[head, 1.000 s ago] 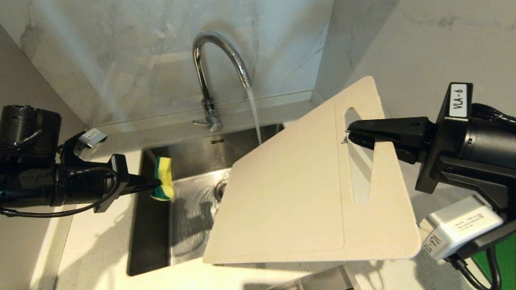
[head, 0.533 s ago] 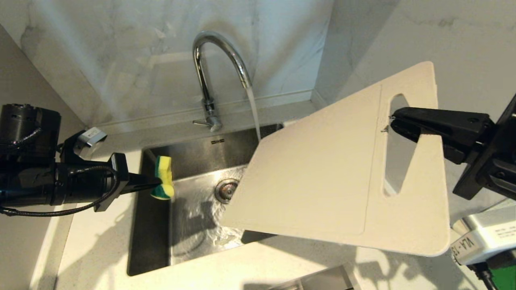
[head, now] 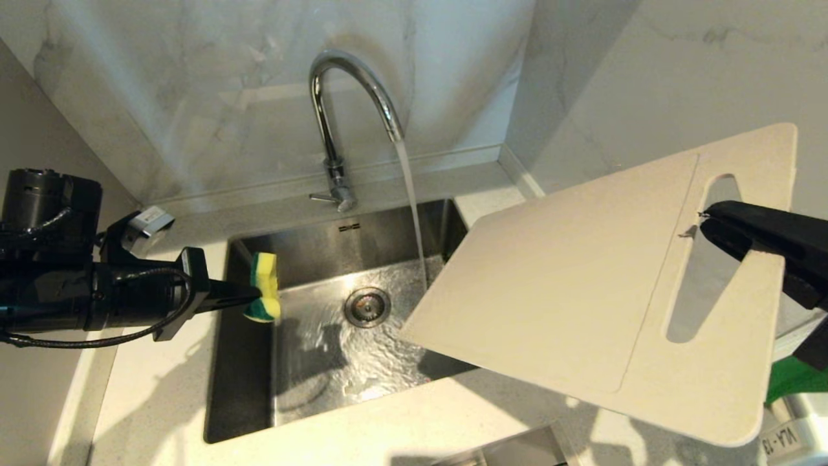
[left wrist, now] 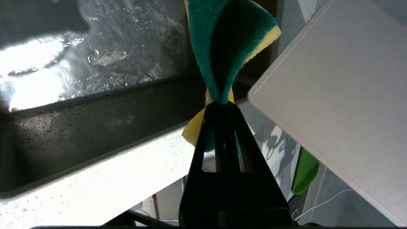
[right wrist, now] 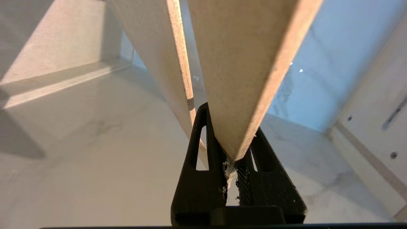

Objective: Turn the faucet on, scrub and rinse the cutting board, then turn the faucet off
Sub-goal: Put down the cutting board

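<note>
Your right gripper (head: 708, 223) was clamped on the cutting board (head: 582, 285) at its handle slot, holding the cream-white, round-cornered slab tilted above the counter, right of the sink (head: 310, 259). Its face looked dry, though glare made that uncertain. Your left gripper (head: 249, 299) pinched the sponge (head: 264, 285). The faucet (head: 336, 116) ran.

Marble wall (head: 194, 84), pale speckled countertop (head: 162, 401).
</note>
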